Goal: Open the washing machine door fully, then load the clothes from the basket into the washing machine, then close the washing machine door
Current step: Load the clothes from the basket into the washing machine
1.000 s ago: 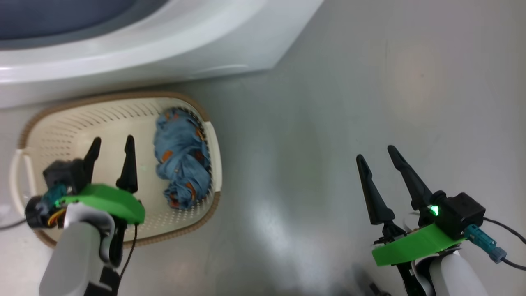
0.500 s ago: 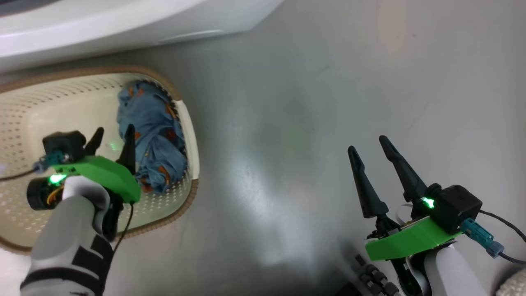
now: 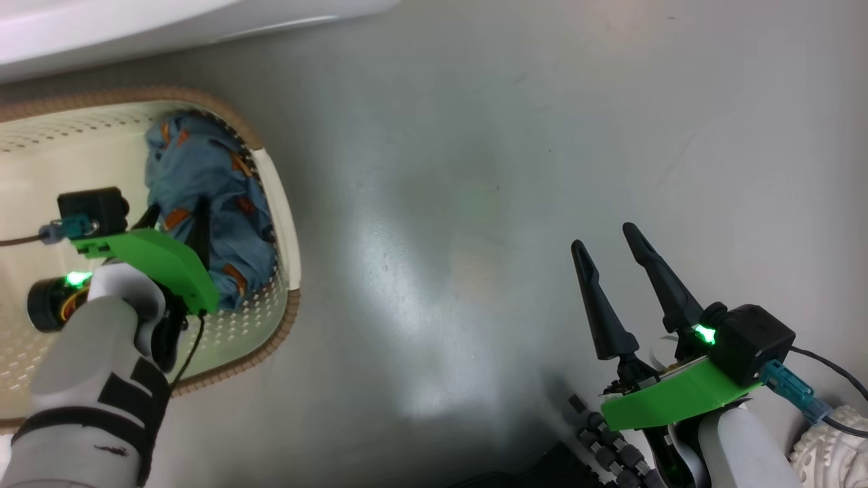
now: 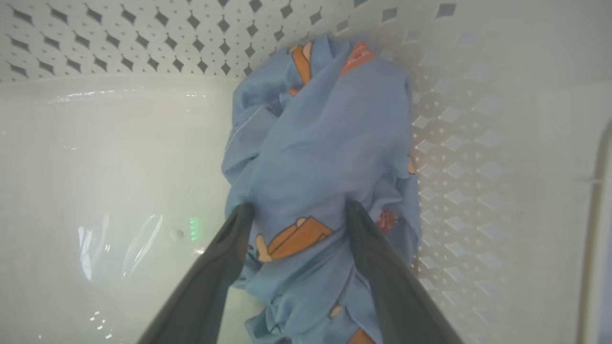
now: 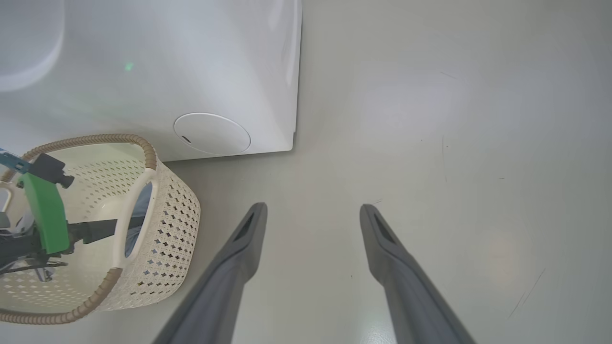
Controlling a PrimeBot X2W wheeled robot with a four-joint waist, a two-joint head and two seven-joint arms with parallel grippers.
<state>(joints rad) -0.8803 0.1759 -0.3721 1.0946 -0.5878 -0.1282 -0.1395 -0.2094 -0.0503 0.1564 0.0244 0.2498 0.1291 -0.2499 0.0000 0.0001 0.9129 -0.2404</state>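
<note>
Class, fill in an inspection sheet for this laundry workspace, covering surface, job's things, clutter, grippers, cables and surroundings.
Surface: grey floor, bare and glossy, with light glare.
Job's things: cream basket stands on the floor close in front of the white washing machine; a crumpled blue garment with orange print lies at its end nearer the right gripper.
Clutter: dark segmented, chain-like thing at the head view's bottom edge, left of the right gripper's base.
Grippers: left gripper open, down inside the basket, fingers either side of the garment; right gripper open, empty, above bare floor.
Cables: black cable runs off the right wrist; thin black wire hangs at the left wrist.
Surroundings: pale knobbly thing at the head view's lower right corner, too cropped to identify.
</note>
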